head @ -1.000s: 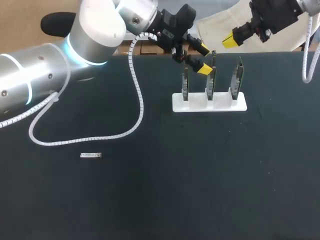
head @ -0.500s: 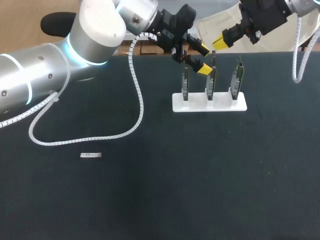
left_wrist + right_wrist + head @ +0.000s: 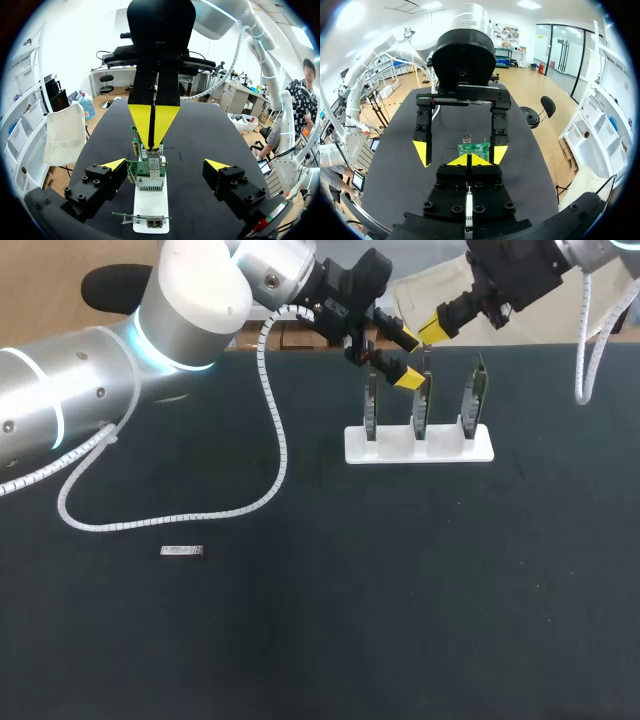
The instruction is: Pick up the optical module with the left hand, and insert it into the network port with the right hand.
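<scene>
A: Left gripper (image 3: 165, 165) first. How does it stand?

B: Wide open, with nothing in it. Its arm comes in from the left and reaches to the far middle of the table (image 3: 400, 600). The two yellow tips sit well apart, one on each side of the middle card (image 3: 148, 172), and I see no contact with it.

A: And the optical module (image 3: 182, 551)?

B: It lies flat on the dark tabletop at the near left, well apart from both grippers. Nothing touches it.

A: Going right from there?

B: A white coiled cable (image 3: 281, 435) hangs from the left arm and loops over the table between the module and the cards. Then comes a white holder (image 3: 445, 448) with three green network cards (image 3: 472, 398) standing upright in a row. From the left wrist, the middle card carries a metal block. Whether that is the port, I cannot tell.

A: And the other arm?

B: The right gripper (image 3: 436, 328) comes in from the far right corner, tilted down toward the middle card. Its yellow tips are pressed together into one point, and I see nothing between them. That point sits at the card's top edge, between the left gripper's spread fingers. Whether it touches the card, I cannot tell. From its own wrist, the closed tips aim at the green card, and the left gripper's open fingers stand to either side beyond it.
</scene>
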